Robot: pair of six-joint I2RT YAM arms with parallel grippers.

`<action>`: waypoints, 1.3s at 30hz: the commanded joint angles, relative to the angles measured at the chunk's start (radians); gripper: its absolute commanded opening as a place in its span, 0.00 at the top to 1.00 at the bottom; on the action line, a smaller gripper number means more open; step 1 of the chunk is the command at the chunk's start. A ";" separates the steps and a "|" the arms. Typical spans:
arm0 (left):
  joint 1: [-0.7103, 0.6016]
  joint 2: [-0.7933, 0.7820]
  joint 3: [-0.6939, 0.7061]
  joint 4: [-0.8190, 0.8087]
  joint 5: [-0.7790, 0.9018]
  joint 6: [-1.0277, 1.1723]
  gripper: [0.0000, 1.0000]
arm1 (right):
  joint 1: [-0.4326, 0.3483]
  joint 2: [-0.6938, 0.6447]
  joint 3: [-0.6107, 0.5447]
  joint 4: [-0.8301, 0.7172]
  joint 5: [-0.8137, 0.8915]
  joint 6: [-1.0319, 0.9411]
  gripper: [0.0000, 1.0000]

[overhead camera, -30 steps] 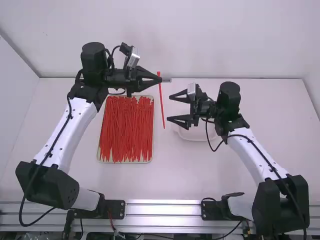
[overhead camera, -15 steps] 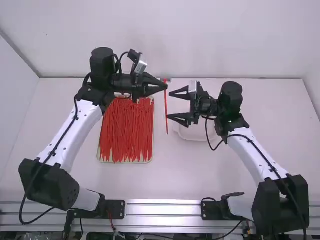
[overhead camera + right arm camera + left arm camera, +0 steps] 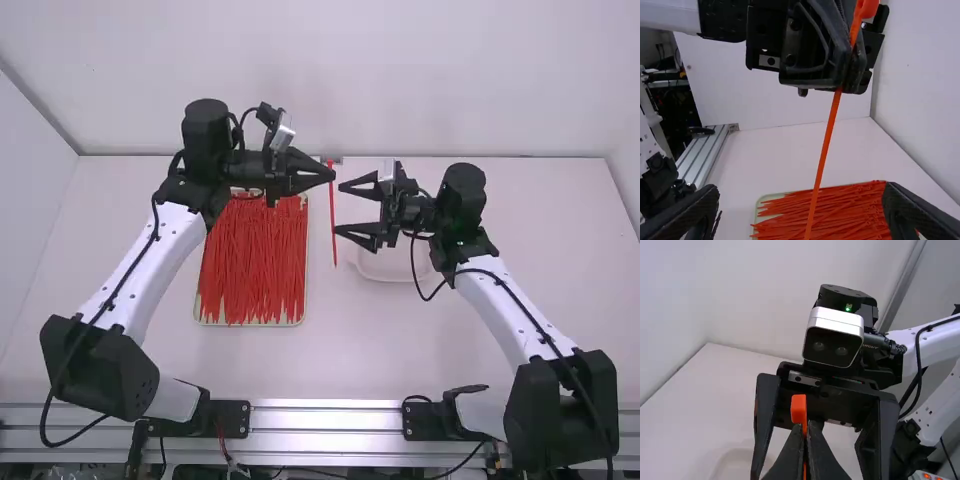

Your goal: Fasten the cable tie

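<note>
My left gripper (image 3: pixel 327 173) is raised above the table's far middle, shut on the head end of a red cable tie (image 3: pixel 332 215). The tie's strap hangs straight down from the fingers. In the left wrist view the tie's head (image 3: pixel 798 409) sticks up between my closed fingertips (image 3: pixel 790 450). In the right wrist view the strap (image 3: pixel 825 150) drops from the left gripper (image 3: pixel 852 47). My right gripper (image 3: pixel 344 209) faces it from the right, open wide, its two fingers spread just right of the strap without touching it. The right gripper's camera (image 3: pixel 835 340) shows in the upper middle of the left wrist view.
A tray (image 3: pixel 301 322) piled with several red cable ties (image 3: pixel 252 255) lies left of centre, also seen as the pile (image 3: pixel 840 215) in the right wrist view. A white bowl (image 3: pixel 390 268) sits under the right gripper. The table's right side and front are bare.
The left gripper carried the tie rightward toward the right gripper, then held nearly still. The right gripper edged slightly up, staying open.
</note>
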 commanded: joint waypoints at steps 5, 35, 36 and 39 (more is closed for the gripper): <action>-0.005 0.002 -0.001 0.008 0.019 0.000 0.99 | 0.002 0.003 0.033 0.003 0.002 0.006 0.22; -0.035 0.002 -0.002 0.199 0.060 -0.150 0.98 | 0.001 0.003 0.033 -0.023 0.002 0.005 1.00; -0.035 0.002 -0.002 0.199 0.060 -0.150 0.98 | 0.001 0.003 0.033 -0.022 0.002 0.006 1.00; -0.036 0.002 -0.002 0.199 0.060 -0.150 0.87 | 0.001 0.003 0.033 -0.023 0.002 0.005 1.00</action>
